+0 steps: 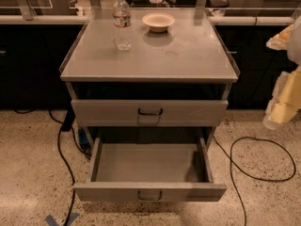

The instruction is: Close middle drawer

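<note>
The middle drawer (pixel 149 190) is the grey metal tray pulled far out at the bottom of the grey cabinet (pixel 150 74). Its inside looks empty, and its low front panel carries a small dark loop handle (pixel 150 195). Above it sits a shut drawer with a taller front (pixel 103 113). Above that is a dark narrow slot. My gripper (pixel 277 117) hangs at the right edge of the view. It is cream and white, to the right of the cabinet, higher than the cabinet top, and apart from both drawers.
A water bottle (pixel 122 21) and a small bowl (pixel 158 21) stand on the cabinet top. Black cables lie on the speckled floor at the left (pixel 61 149) and the right (pixel 263 173). Dark counters run behind the cabinet. Blue tape (pixel 59 219) marks the floor at the front left.
</note>
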Tool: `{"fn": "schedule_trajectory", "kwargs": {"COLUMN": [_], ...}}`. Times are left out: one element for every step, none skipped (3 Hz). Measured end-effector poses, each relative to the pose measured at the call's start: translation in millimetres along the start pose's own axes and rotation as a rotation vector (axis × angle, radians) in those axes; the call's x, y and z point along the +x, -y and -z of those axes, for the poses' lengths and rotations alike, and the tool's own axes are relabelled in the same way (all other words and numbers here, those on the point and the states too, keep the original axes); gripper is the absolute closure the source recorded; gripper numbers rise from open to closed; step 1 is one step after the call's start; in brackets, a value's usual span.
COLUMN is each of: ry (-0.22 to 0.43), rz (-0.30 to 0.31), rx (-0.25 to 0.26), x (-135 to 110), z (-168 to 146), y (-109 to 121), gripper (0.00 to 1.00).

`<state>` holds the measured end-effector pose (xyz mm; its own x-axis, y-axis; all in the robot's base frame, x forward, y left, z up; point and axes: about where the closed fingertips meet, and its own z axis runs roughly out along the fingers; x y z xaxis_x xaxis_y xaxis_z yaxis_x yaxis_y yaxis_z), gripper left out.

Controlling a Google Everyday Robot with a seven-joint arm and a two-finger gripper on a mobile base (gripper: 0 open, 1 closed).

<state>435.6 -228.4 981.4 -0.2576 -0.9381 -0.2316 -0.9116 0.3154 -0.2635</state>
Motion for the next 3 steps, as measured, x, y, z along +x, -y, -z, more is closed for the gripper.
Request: {"fn": "schedule_trajectory", "kwargs": {"ry": [0.014, 0.018, -0.006], "rz": [-0.091, -0.158, -0.211], "rx": [0.025, 0.034, 0.058], "x": [26, 45, 66], "z": [6, 7, 4], "y": [6, 12, 17], "gripper": [0.0, 0.0, 0.0]}}
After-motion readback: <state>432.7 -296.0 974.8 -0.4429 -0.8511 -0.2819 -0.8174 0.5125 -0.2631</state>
